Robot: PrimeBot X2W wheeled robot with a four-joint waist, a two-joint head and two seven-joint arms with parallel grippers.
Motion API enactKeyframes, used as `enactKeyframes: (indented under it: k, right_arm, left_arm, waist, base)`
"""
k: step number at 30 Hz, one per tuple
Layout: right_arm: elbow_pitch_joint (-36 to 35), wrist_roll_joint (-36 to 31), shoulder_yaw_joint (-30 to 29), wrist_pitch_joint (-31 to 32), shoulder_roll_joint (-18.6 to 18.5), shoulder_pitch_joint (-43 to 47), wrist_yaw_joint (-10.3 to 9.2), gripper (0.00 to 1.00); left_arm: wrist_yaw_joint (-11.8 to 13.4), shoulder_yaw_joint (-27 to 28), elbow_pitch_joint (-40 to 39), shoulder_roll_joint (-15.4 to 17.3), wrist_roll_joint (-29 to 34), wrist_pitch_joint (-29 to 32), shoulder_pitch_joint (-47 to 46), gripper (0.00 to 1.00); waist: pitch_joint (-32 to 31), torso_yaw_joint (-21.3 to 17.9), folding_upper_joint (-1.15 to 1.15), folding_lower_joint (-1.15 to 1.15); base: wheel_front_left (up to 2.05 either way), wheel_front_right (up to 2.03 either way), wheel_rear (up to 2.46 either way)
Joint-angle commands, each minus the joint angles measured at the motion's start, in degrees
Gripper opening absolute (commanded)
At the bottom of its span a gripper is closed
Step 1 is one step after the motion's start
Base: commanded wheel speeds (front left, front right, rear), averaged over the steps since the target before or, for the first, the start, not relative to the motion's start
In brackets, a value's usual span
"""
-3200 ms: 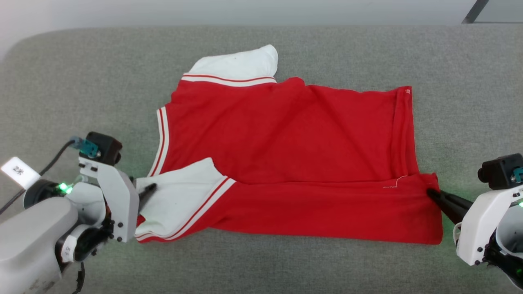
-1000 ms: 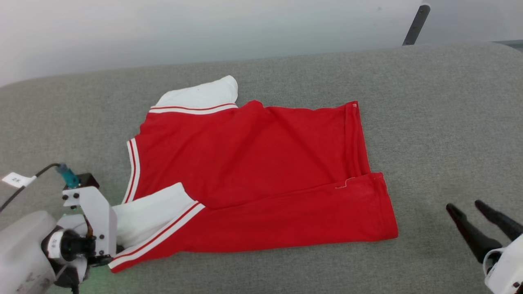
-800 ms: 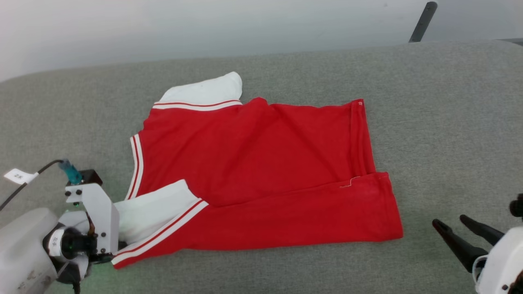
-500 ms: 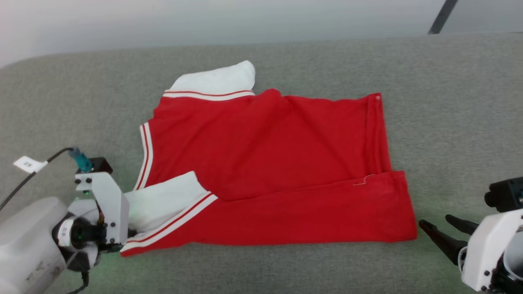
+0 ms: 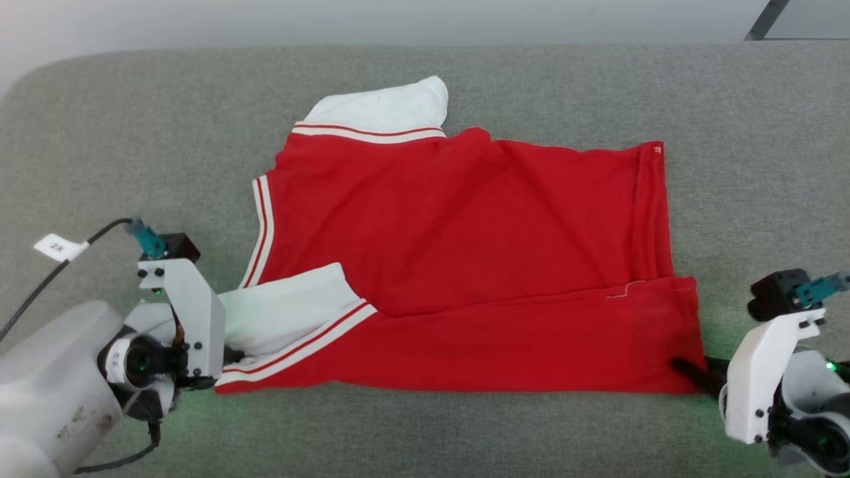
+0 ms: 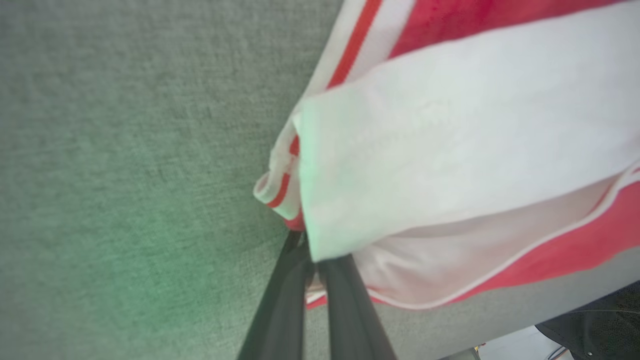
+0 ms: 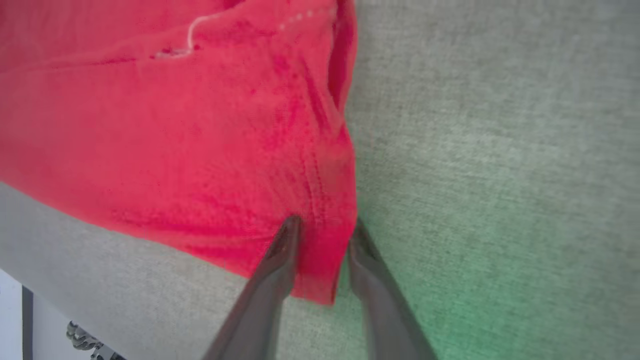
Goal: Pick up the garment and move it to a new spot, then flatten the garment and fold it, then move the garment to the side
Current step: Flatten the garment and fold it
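The garment (image 5: 465, 252), a red jersey with white panels and red-white striped trim, lies spread on the grey padded surface (image 5: 133, 133) with its near edge folded up over the body. My left gripper (image 5: 229, 356) is at the garment's near left corner. In the left wrist view that gripper (image 6: 310, 250) is shut on the striped trim under a white panel (image 6: 450, 125). My right gripper (image 5: 694, 368) is at the near right hem corner. In the right wrist view its fingers (image 7: 326, 222) stand apart, one on each side of the red hem (image 7: 175, 125).
The grey surface stretches well past the garment on all sides, with its near edge close below both grippers. A dark pole (image 5: 767, 20) leans at the far right behind it. A labelled cable (image 5: 60, 247) trails from my left wrist.
The head camera shifted a little. My right gripper came in from open surface to the garment's near right corner and its fingers have narrowed around the hem. The left gripper has shut on its corner.
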Motion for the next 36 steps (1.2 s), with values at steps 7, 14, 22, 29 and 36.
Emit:
enactKeyframes:
  k: [7, 14, 22, 29, 36]
  right_arm:
    - [4.83, 1.1, 0.61, -0.56, -0.44, -1.19, -0.09, 0.0]
    - [4.22, 2.09, -0.94, 0.24, -2.22, -0.07, -0.13, 0.0]
    - [0.36, 2.29, -2.93, 3.2, -3.71, 2.32, -0.12, 0.0]
    - [-3.75, 2.03, -5.24, 6.29, -4.31, 5.57, -0.07, 0.0]
    - [-6.5, 1.66, -7.77, 8.26, -3.41, 8.78, -0.07, 0.0]
  left_arm:
    - [-0.49, -0.29, 1.95, -2.48, -0.14, -2.37, 1.82, 0.0]
    - [-0.64, -0.08, 1.33, -1.1, -0.54, -1.4, 2.18, 0.0]
    - [1.24, -0.42, -2.99, 2.11, -0.3, 1.21, 1.95, 0.0]
    - [5.01, -1.21, -8.98, 5.59, -0.25, 4.19, 2.38, 0.0]
    - [8.12, -1.56, -15.08, 8.26, -0.37, 5.14, 3.56, 0.0]
  waist:
    - [0.17, 0.67, 0.0, 0.0]
    - [-1.06, 0.74, 0.0, 0.0]
    - [-2.58, 1.04, 0.0, 0.0]
    - [-3.47, 1.29, 0.0, 0.0]
    - [-3.92, 1.24, 0.0, 0.0]
  base:
    - [0.0, 0.0, 0.0]
    - [0.0, 0.0, 0.0]
    - [0.0, 0.0, 0.0]
    - [0.0, 0.0, 0.0]
    - [0.0, 0.0, 0.0]
